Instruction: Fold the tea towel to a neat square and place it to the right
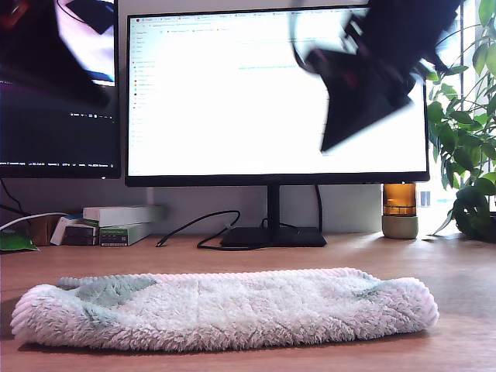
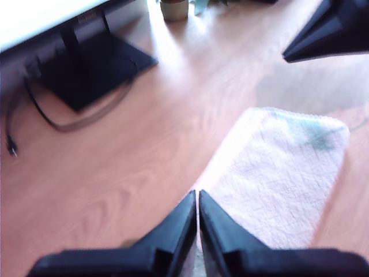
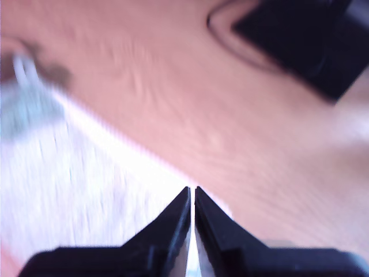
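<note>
Towel: fluffy off-white terry tea towel [image 1: 225, 308] lies folded long on the wooden worktop [image 1: 465, 271], ready for another fold.
Hands: my first hand [image 2: 198, 199] and my second hand [image 3: 192, 193] are both pinched closed, empty, above it.

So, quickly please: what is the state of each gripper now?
My first gripper: closed, holding nothing.
My second gripper: closed, holding nothing.

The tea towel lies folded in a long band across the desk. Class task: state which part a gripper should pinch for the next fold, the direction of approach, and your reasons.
Probably pinch a short end of the tea towel, at the corner by the ribbed hem, coming down from above. The band lies flat and long, so an end lifts over the other. Both grippers, my first gripper and my second gripper, are shut above it and would need opening.
</note>
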